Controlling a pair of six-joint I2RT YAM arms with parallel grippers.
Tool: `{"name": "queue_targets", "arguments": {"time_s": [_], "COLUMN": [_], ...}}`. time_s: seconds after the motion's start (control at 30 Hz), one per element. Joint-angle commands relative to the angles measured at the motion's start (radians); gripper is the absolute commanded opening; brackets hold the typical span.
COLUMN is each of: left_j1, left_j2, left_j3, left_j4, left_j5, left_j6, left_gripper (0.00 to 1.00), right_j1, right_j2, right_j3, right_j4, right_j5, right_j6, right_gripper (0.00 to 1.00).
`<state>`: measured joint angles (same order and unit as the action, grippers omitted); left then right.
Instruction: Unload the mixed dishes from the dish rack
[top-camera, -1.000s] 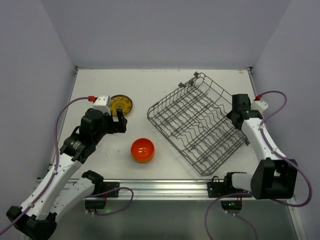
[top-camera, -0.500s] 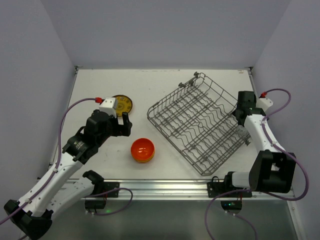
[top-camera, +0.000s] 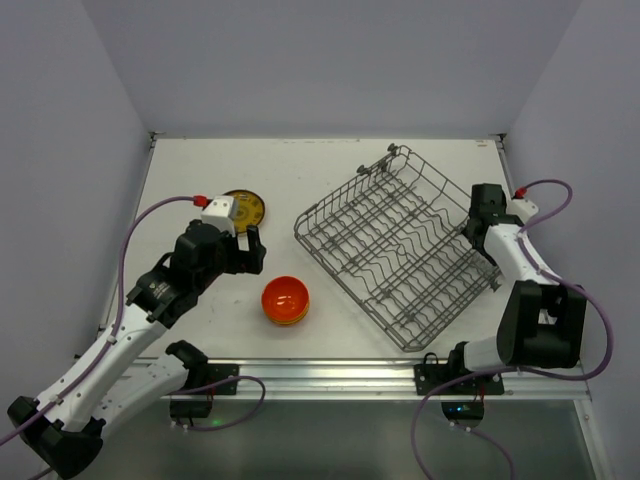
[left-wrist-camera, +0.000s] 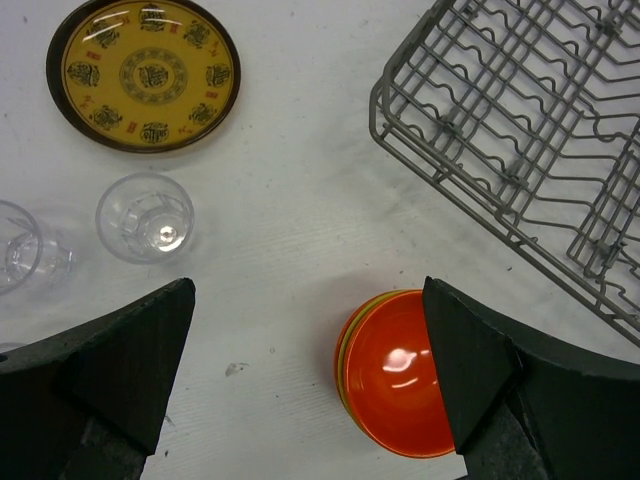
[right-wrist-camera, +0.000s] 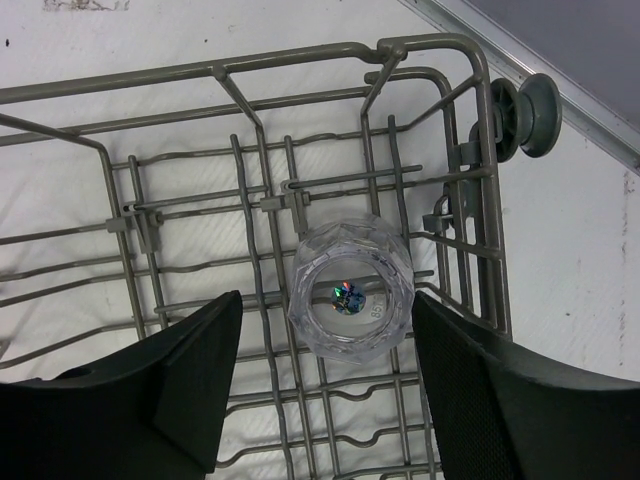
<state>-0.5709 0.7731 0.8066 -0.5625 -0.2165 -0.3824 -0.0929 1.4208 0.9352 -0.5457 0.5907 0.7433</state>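
The grey wire dish rack (top-camera: 395, 245) lies at an angle on the right half of the table. A clear glass (right-wrist-camera: 351, 288) stands in its corner, seen end-on, between the fingers of my right gripper (right-wrist-camera: 327, 300). Those jaws are open: the right finger is close to the glass and a gap shows on the left. My left gripper (left-wrist-camera: 308, 300) hangs wide open above the table. Just right of it is a stack of bowls (left-wrist-camera: 400, 372), orange on top with a yellow-green rim beneath. A patterned yellow plate (left-wrist-camera: 143, 74) and two clear glasses (left-wrist-camera: 145, 217) stand on the table to the left.
The rack's side wall and a grey roller wheel (right-wrist-camera: 528, 115) rise just beyond the glass. The table's back-right edge (right-wrist-camera: 560, 95) runs close behind the rack. In the top view my left arm (top-camera: 160, 285) covers the glasses on the table.
The right gripper's jaws have narrowed around the glass in the rack. The left gripper shifted right toward the bowls, then held still, open.
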Motion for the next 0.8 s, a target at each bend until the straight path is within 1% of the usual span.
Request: {"name": "queue_targets", "arguments": {"time_s": [0.0, 0.17, 0.2, 0.37, 0.47, 0.53, 0.57, 0.67, 0.77], "left_j1": [-0.009, -0.014, -0.012, -0.014, -0.017, -0.017, -0.018, -0.017, -0.018], "left_j2": [0.003, 0.002, 0.002, -0.001, -0.001, -0.001, -0.001, -0.003, -0.003], "left_j3": [0.008, 0.008, 0.009, 0.011, 0.009, 0.009, 0.011, 0.009, 0.009], "left_j4": [0.015, 0.015, 0.015, 0.013, 0.012, 0.013, 0.013, 0.013, 0.013], "left_j5": [-0.017, -0.017, -0.017, -0.018, -0.018, -0.018, -0.018, -0.018, -0.018], "left_j6": [-0.009, -0.009, -0.009, -0.009, -0.009, -0.009, -0.009, -0.007, -0.007], "left_gripper": [1.00, 1.00, 1.00, 1.00, 1.00, 1.00, 1.00, 1.00, 1.00], "right_j1": [-0.005, -0.005, -0.007, -0.005, -0.005, -0.005, -0.005, -0.005, -0.005], "right_j2": [0.017, 0.012, 0.010, -0.006, -0.023, -0.039, -0.043, -0.056, -0.080], "right_j3": [-0.009, -0.016, -0.018, -0.035, -0.041, -0.047, -0.049, -0.052, -0.055], "right_j4": [0.044, 0.053, 0.053, 0.053, 0.046, 0.046, 0.046, 0.038, 0.036], "right_j5": [0.043, 0.049, 0.049, 0.047, 0.044, 0.044, 0.044, 0.038, 0.034], "right_j6": [0.039, 0.041, 0.042, 0.048, 0.051, 0.051, 0.050, 0.050, 0.051], "right_gripper": [0.69, 0.62, 0.59, 0.54, 0.47, 0.47, 0.43, 0.37, 0.33]}}
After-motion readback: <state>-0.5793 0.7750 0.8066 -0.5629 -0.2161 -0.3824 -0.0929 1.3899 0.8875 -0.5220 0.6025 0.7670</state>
